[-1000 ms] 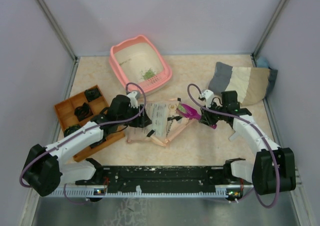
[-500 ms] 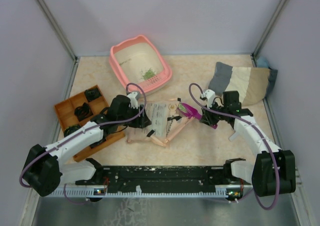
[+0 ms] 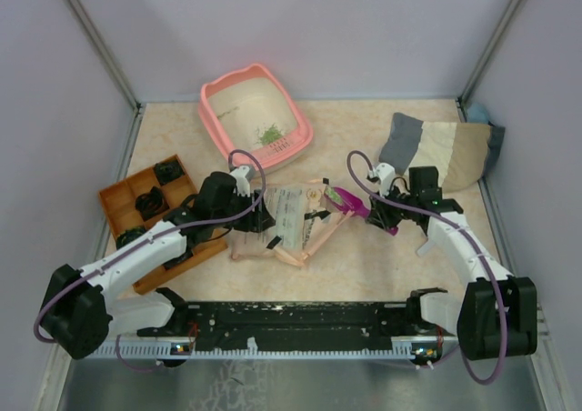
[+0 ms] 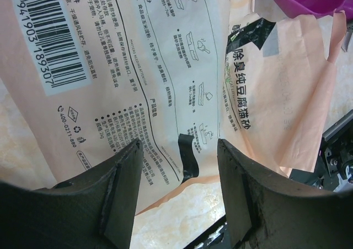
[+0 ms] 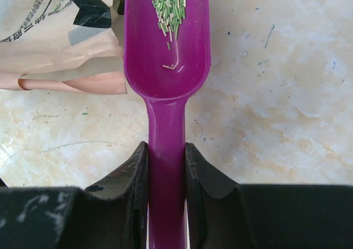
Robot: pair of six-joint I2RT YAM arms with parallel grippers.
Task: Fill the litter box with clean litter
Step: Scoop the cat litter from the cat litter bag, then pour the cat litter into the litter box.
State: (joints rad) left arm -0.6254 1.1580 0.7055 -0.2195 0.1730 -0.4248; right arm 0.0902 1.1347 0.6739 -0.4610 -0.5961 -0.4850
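The salmon-pink plastic litter box (image 3: 211,125), slightly left of centre, holds a small green pile of clean litter (image 3: 270,135). The left gripper (image 4: 177,166) stands with jaws apart over the beige printed paper bag (image 3: 286,215). The right gripper (image 5: 166,155) clamps the handle of the magenta plastic scoop (image 5: 165,86).

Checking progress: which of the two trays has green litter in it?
The pink litter box, holding green granules; the orange tray holds only black parts.

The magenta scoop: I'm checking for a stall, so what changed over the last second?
The right gripper, shut on the magenta scoop, drifted very slightly right, away from the paper bag. The left gripper, the litter box and its clean litter stayed put.
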